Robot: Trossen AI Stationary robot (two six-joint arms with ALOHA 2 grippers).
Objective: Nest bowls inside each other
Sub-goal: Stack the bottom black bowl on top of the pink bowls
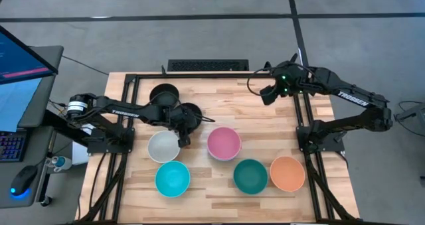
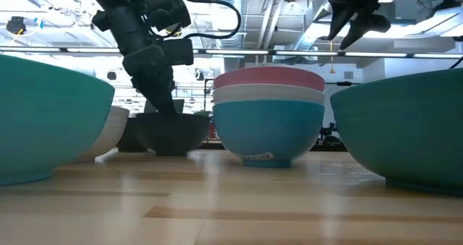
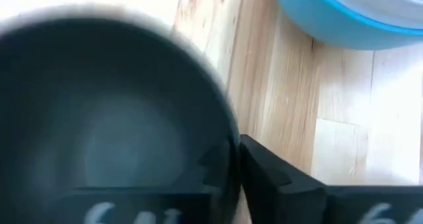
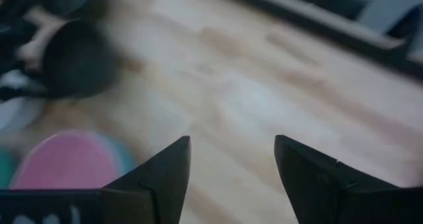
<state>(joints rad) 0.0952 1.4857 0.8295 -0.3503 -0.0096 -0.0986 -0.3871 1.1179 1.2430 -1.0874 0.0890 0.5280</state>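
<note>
Upright black bowl [image 3: 99, 118], rim pinched by left end effector [image 1: 184, 136]; right end effector [image 4: 231, 178] spread

A big teal bowl [image 2: 43, 126] is getting cut off by the low view's edge. The black bowl [image 3: 106, 118] is looking blurry up close, its bottom part running off the picture.

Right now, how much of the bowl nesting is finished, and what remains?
Done: one stack, pink bowl in a white one in a cyan one.

In hand: the left tool has closed on the rim of a black bowl.

Left: the other black bowl, white bowl, cyan bowl, teal-green bowl and orange bowl sit separately. The right tool waits open.
</note>
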